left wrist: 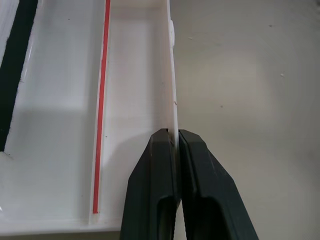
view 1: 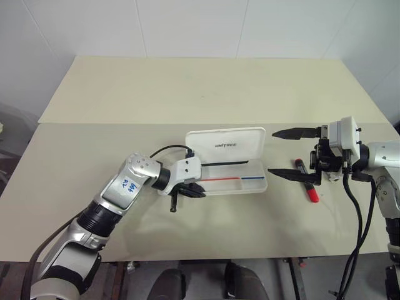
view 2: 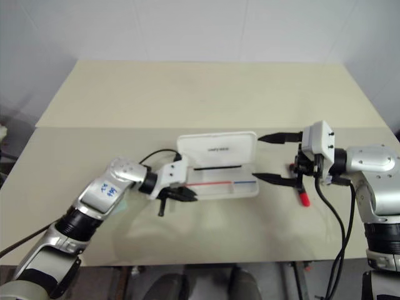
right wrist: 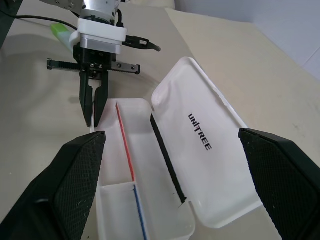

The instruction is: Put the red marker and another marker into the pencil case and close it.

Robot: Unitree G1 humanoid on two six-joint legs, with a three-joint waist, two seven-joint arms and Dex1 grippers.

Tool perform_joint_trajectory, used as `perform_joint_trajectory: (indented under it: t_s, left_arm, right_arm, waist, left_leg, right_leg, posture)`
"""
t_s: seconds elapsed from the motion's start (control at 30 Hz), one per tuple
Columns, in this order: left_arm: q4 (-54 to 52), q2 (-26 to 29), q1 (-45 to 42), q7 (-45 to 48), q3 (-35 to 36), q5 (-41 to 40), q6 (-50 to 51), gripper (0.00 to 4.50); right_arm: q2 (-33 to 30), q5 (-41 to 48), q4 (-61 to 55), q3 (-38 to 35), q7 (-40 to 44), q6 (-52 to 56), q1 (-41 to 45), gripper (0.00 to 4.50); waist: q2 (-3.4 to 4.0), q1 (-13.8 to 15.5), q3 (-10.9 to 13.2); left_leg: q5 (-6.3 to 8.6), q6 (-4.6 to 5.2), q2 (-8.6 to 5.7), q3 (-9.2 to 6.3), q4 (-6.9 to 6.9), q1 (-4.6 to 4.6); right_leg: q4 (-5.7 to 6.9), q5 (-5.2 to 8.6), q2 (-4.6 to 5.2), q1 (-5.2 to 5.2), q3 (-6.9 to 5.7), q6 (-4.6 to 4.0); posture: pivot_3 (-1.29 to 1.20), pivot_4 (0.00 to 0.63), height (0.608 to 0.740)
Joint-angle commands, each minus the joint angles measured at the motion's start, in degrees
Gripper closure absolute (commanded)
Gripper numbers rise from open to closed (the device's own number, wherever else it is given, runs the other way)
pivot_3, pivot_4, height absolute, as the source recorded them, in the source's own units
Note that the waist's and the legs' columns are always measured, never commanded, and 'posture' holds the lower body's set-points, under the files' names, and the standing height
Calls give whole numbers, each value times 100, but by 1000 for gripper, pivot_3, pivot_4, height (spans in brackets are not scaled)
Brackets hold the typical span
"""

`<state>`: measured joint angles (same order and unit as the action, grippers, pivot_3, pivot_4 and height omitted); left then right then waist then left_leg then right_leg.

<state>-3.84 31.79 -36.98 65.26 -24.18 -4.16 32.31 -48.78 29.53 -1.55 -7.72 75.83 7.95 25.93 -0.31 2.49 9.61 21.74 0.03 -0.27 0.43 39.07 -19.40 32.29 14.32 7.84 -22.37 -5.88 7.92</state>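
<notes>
the pencil case lies open near the middle of the pale surface, its lid with the dark lettering folded back and standing away from the robot, its shallow tray bare but for a thin red-and-blue stripe along the floor. the left claw is closed on the near side wall of the tray at the case's left end; the left wrist view shows the thin white wall pinched between the two black fingers, so the case is held steady rather than lifted. the right claw hangs just beyond the case's right end with its fingers spread as wide as they go and nothing between them. the red marker lies on the surface just beneath and slightly right of that claw, untouched, its black end pointing away from the robot. a light-green marker lies on the surface behind the left wrist, to the left of the case. judged from this layout, no marker is yet in the case: the step in hand is bracing the case with the left claw while the right prepares the first pick. the next move calls for the right claw to drop over the red marker, close across its barrel, and carry it over the tray wall without jarring the pinched case.
</notes>
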Motion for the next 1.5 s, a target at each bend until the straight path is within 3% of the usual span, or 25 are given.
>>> perform_joint_trajectory:
  t_s: [0.03,0.27,0.3,0.7,0.9,1.13,1.3,1.5]
  left_arm:
    - [-305,-69,76,161,-307,-59,183,4486]
    - [-507,-134,131,-8,-398,-69,634,4486]
    - [-529,-143,133,-30,-397,-77,703,3885]
    - [-542,-294,0,-234,-200,-216,974,49]
    - [-635,-382,-19,-284,116,-586,1186,49]
    - [-1227,-734,360,-849,1536,-1807,2249,49]
    - [-1477,-461,606,-750,1932,-2344,2320,49]
    - [-1676,-57,1077,-548,2092,-2590,1723,49]
  right_arm:
    - [-35,96,-200,-137,-44,59,-44,0]
    - [-39,171,-384,-211,-99,156,-180,0]
    - [-44,179,-397,-223,-99,162,-195,0]
    - [53,185,-366,-173,-145,135,-172,0]
    - [153,148,-342,-120,-206,130,-137,0]
    - [148,317,-560,-359,-649,576,-537,0]
    - [154,488,-768,-619,-1039,948,-897,0]
    - [201,199,-871,-943,-1868,1123,-1553,0]
  waist:
    - [0,15,0]
    - [0,40,0]
    - [0,39,0]
    - [0,30,0]
    - [2,15,1]
    - [6,5,3]
    - [7,0,4]
    - [8,-7,4]
  left_leg:
    - [0,0,0,0,1,0]
    - [0,0,3,4,8,0]
    - [0,0,3,8,10,1]
    - [-2,-3,8,9,17,15]
    - [-3,-5,14,8,17,17]
    - [-3,-5,15,-1,14,12]
    - [-2,-7,14,-1,13,12]
    - [-1,-10,15,0,15,19]
  right_leg:
    - [0,0,2,1,-7,0]
    - [-2,0,1,4,-10,0]
    - [-2,0,1,5,-9,0]
    - [-18,0,-2,26,-9,-1]
    - [-18,0,-7,27,-9,-1]
    - [-17,0,-6,24,-13,-1]
    - [-18,0,-4,24,-13,-1]
    - [-21,1,-5,33,-11,-2]
  posture:
    - [0,150,740]
    - [0,150,740]
    - [0,150,740]
    - [0,150,740]
    - [0,150,740]
    - [0,150,740]
    - [0,150,740]
    - [0,150,740]
